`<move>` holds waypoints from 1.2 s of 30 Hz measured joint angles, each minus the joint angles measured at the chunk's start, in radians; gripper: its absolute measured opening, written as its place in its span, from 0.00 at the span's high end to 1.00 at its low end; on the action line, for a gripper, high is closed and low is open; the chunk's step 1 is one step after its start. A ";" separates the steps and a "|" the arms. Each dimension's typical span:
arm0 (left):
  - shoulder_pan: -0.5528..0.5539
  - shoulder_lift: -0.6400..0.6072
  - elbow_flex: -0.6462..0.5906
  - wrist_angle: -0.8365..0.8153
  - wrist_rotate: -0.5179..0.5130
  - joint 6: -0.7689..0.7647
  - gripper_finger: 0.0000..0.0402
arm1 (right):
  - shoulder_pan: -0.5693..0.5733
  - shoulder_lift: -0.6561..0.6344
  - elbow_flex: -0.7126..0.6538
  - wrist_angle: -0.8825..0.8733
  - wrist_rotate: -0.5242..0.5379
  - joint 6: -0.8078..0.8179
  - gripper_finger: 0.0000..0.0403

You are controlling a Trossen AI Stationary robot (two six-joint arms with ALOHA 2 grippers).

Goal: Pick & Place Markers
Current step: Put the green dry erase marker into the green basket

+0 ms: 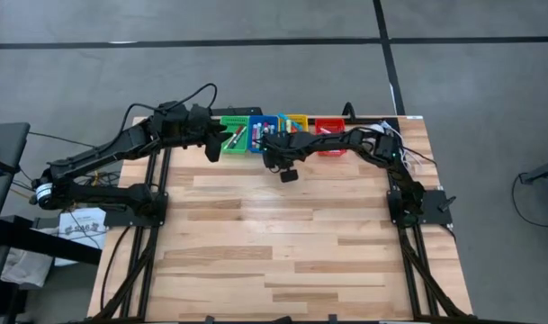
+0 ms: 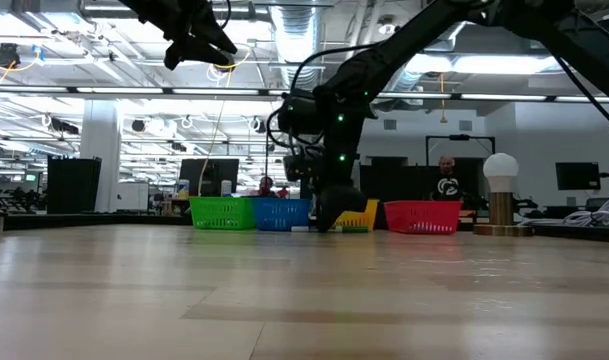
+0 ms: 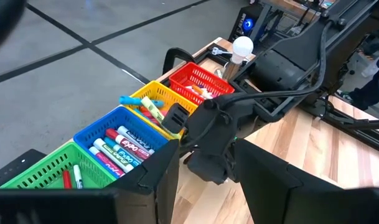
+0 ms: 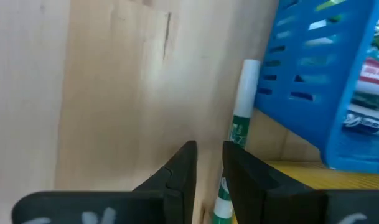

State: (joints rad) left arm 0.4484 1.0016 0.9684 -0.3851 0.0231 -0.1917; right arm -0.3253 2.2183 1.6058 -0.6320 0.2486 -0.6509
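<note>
Light wood planks form the table (image 1: 282, 234), along whose far edge four small bins are lined up: a green bin (image 1: 235, 134), a blue bin (image 1: 261, 133), a yellow bin (image 1: 297, 121) and a red bin (image 1: 328, 125). In the left wrist view, markers (image 3: 117, 149) are seen lying in the blue bin, two more in the green bin and several in the yellow bin; the contents of the red bin are not clearly resolved.

The right gripper (image 4: 206, 163) is lowered to the table surface in front of the blue and yellow bins. Its fingers (image 4: 180, 171) are set close together with a narrow gap between them. A green-and-white marker (image 4: 238, 134) is seen lying on the table against the base of the blue bin, just beside one fingertip. It cannot be told whether this marker is gripped or merely adjacent, but the jaws are part open.

The left gripper (image 3: 205, 168) is held raised above the table near the green bin. Its fingers are spread apart with nothing between them; the right arm is framed in the gap.
</note>
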 joint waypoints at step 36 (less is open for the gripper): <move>0.000 0.000 0.000 0.000 0.000 0.000 0.62 | -0.003 0.022 0.114 -0.098 0.056 0.047 0.84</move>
State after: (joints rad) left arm 0.4484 1.0012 0.9684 -0.3848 0.0233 -0.1917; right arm -0.3285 2.2406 1.7203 -0.7295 0.3050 -0.6043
